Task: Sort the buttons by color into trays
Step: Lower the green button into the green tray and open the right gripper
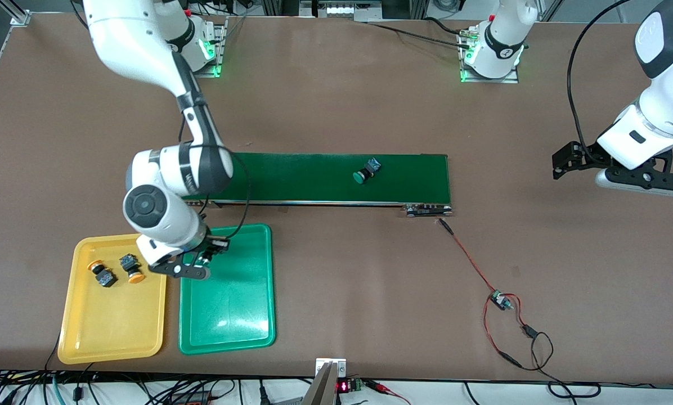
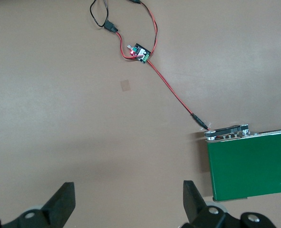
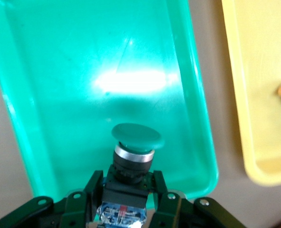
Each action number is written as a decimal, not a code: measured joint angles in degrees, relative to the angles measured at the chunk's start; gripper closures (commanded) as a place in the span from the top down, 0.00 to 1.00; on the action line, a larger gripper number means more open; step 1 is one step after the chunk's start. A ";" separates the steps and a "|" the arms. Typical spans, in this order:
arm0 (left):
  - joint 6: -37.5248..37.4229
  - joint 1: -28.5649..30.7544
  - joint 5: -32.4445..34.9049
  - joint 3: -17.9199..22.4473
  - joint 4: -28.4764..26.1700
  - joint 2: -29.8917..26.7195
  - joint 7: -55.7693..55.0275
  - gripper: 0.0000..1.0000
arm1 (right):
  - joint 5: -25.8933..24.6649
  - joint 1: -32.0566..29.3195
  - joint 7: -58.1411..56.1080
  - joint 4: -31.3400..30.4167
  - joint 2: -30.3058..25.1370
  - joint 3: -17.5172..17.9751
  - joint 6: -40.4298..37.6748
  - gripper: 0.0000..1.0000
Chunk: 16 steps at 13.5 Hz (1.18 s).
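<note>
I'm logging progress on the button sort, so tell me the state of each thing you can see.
Right gripper: jaws shut on a green button, over the green tray.
Left gripper: jaws open, waiting.
Yellow tray: holds two orange buttons.
Second green button: lying on the belt.

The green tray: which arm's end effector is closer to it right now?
Right. The right end effector hangs over the green tray, holding a green-capped button. The left end effector waits open above bare table at the left arm's end.

2 orange buttons in yellow tray
</note>
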 measured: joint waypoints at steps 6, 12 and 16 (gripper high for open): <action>-0.07 0.00 0.00 0.00 0.02 0.00 0.00 1.00 | -0.32 -2.25 -11.48 0.24 10.09 0.03 16.37 0.99; -0.69 0.00 0.00 -0.01 0.04 0.00 0.00 1.00 | -0.25 -2.32 -11.80 2.64 7.23 0.26 9.68 1.00; -0.87 0.00 0.00 -0.01 0.05 0.00 0.00 1.00 | -0.22 -0.30 -5.84 3.33 -0.96 0.94 -3.49 1.00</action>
